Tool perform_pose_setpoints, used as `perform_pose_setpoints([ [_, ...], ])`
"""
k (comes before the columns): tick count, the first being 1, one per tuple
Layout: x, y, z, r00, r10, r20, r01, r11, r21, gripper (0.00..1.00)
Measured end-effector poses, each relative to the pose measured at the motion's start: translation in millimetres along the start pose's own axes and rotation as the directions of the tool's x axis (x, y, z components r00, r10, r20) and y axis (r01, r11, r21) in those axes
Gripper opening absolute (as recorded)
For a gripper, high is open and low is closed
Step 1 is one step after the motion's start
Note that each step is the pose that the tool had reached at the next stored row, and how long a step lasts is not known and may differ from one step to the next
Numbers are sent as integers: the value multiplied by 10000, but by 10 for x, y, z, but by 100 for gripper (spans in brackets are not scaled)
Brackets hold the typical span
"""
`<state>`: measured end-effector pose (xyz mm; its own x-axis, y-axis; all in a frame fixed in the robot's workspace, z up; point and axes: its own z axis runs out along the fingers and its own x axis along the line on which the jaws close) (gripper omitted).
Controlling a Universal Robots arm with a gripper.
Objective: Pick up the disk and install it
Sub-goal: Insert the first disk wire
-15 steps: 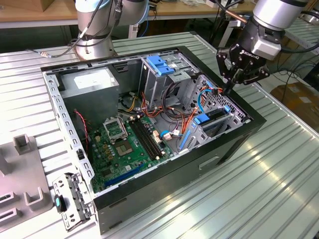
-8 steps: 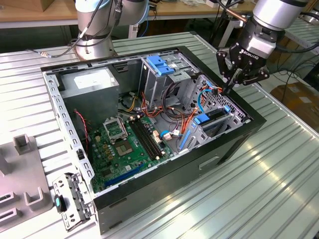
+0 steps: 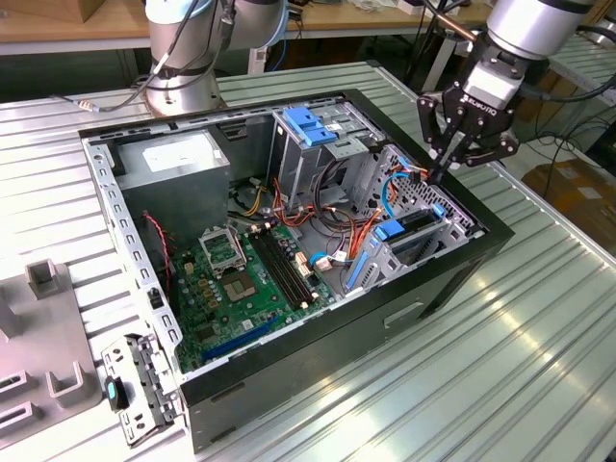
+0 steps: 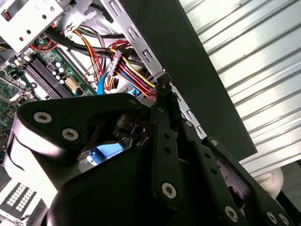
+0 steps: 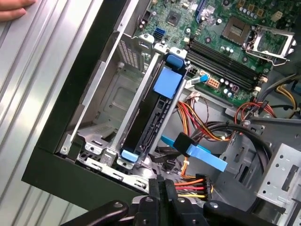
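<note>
The disk (image 3: 414, 224) stands on edge in a slot of the drive bay, at the exterior view's right side of the open computer case (image 3: 318, 327). Its dark side and the blue carrier tabs show in the first wrist view (image 5: 167, 82). My gripper (image 3: 440, 173) hangs just above the bay's far end, over the bundle of coloured cables. Its fingers (image 5: 162, 188) are closed on some of these cables. In the second wrist view the gripper (image 4: 162, 88) points at the case's metal rim beside the cables.
The motherboard (image 3: 241, 279) lies on the case floor, with a grey power supply (image 3: 178, 159) at the back corner and a metal cage with a blue top (image 3: 313, 125) beside it. A second robot base (image 3: 183, 87) stands behind. A hand (image 5: 14, 9) rests on the ribbed table.
</note>
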<state>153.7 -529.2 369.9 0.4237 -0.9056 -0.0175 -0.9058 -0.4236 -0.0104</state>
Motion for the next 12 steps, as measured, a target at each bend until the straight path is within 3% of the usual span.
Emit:
perform_pose_setpoints([
  [3, -8, 28, 2, 10000, 32, 1, -32, 10000, 1, 16],
  [5, -8, 28, 5, 9994, 334, -4, -334, 9994, 6, 16],
  [7, -8, 29, 10, 9962, 877, -9, -877, 9962, 15, 16],
  [12, -8, 30, 21, 9896, 1440, -14, -1440, 9896, 25, 16],
])
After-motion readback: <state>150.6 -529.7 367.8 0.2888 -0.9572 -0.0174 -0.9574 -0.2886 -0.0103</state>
